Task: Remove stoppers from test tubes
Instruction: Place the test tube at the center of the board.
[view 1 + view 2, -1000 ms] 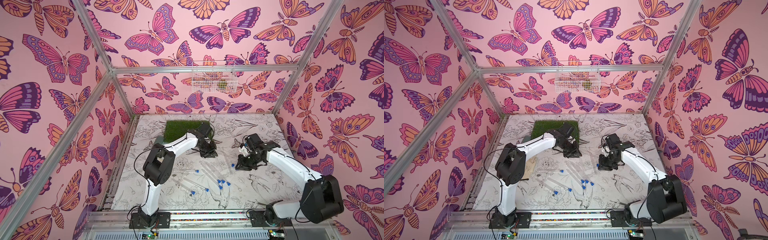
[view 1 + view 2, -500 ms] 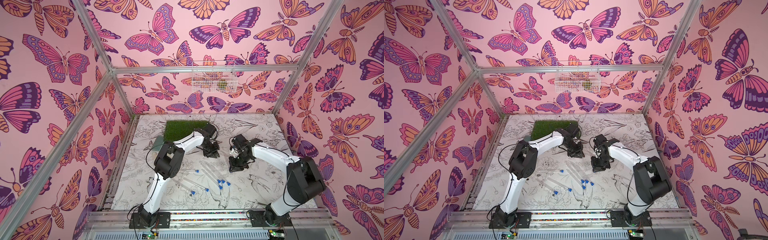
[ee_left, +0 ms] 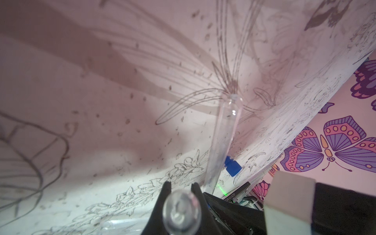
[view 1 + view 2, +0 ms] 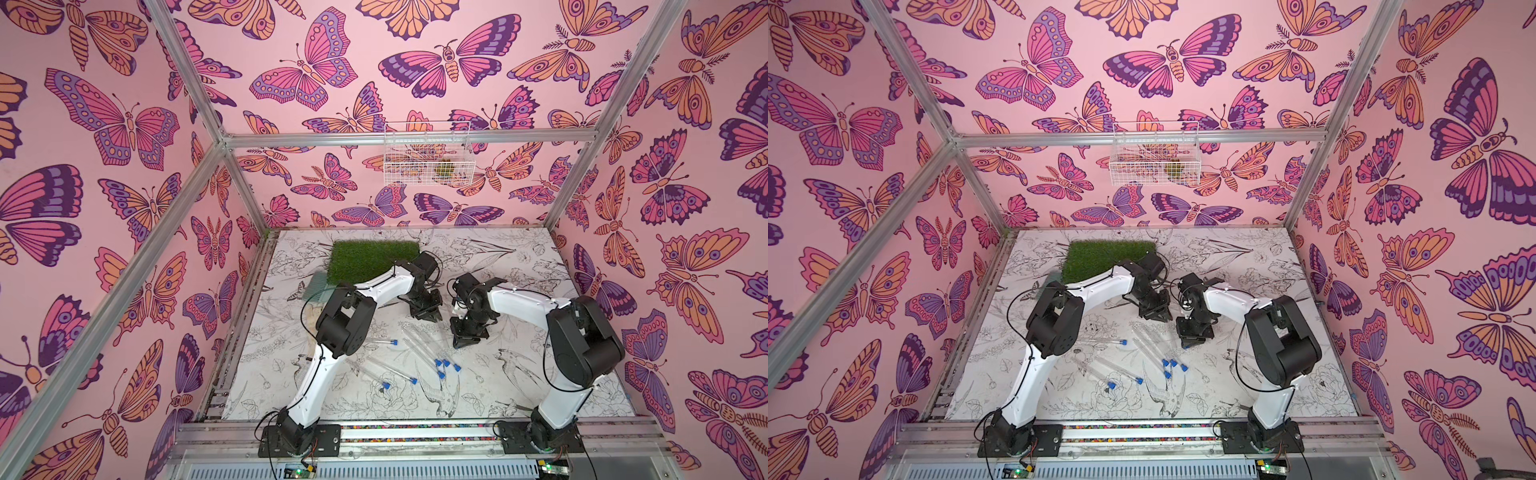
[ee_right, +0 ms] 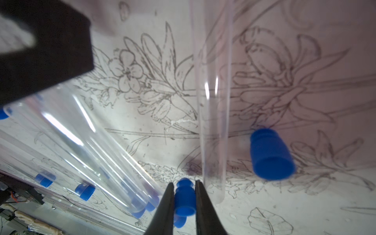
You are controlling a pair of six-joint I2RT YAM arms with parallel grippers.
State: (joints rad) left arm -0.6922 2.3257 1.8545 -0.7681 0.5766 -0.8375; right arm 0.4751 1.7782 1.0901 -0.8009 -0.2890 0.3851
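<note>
White floral-print table (image 4: 519, 386) in both top views. Both arms are bent low over its middle, with the left gripper (image 4: 427, 311) and right gripper (image 4: 466, 337) near each other. The tips are too small here for me to judge the grip. Just in front of them the capped tubes (image 4: 419, 351) lie in a loose scatter, blue ends toward the arm bases. A green turf mat (image 4: 374, 259) sits behind the left arm.

Left wrist: fingers pinched tight on a clear held tube (image 3: 182, 209), its round end facing the lens. Beyond it an uncapped tube (image 3: 223, 140) lies on the table, with a loose stopper (image 3: 233, 165) just beside it.

Right wrist: narrow gap between the fingers, filled by the held stopper (image 5: 184, 201), which is clamped by its sides with its plug end bare.
</note>
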